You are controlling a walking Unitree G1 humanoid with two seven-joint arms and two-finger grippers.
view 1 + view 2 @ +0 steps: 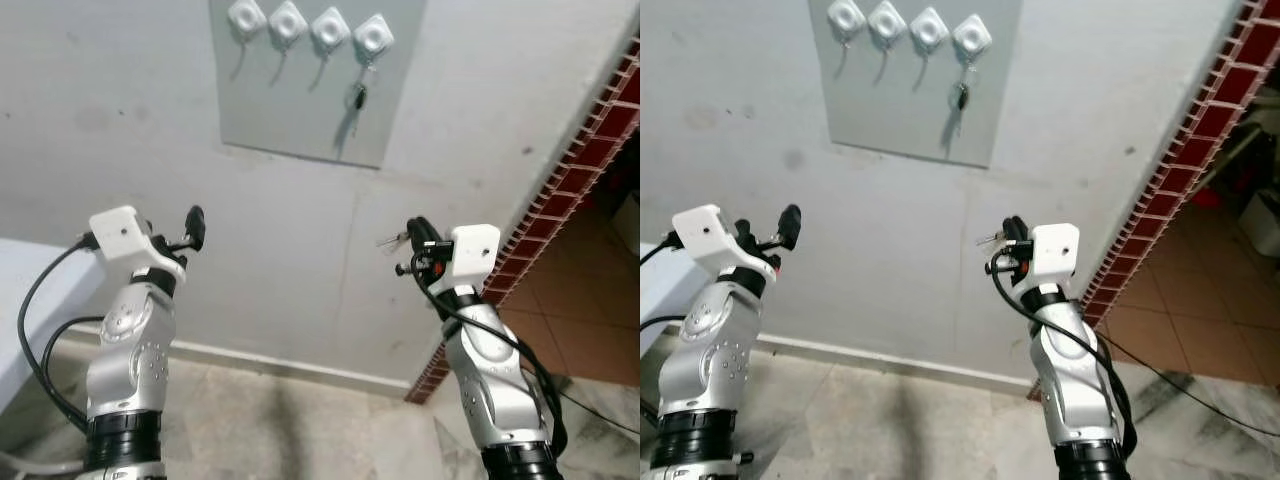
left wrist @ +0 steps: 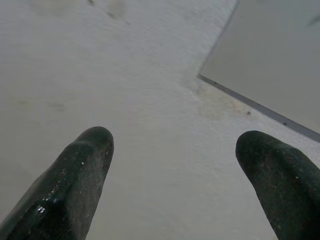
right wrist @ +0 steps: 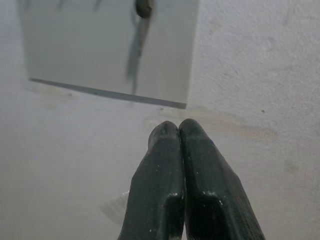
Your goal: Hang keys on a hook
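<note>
Both silver arms are raised toward a pale grey wall [image 1: 120, 110]. The left gripper [image 2: 175, 165] has its fingers spread apart, grasping nothing. The right gripper [image 3: 178, 131] has its fingers pressed together, with a small silvery key [image 1: 390, 240] sticking out beside them. High on the wall a grey board [image 1: 300, 110] carries four white hooks [image 1: 330, 30]; keys [image 1: 357, 98] hang from the rightmost one. A red-tiled wall edge [image 1: 570, 190] stands to the right, above a pale stone floor [image 1: 300, 430].
</note>
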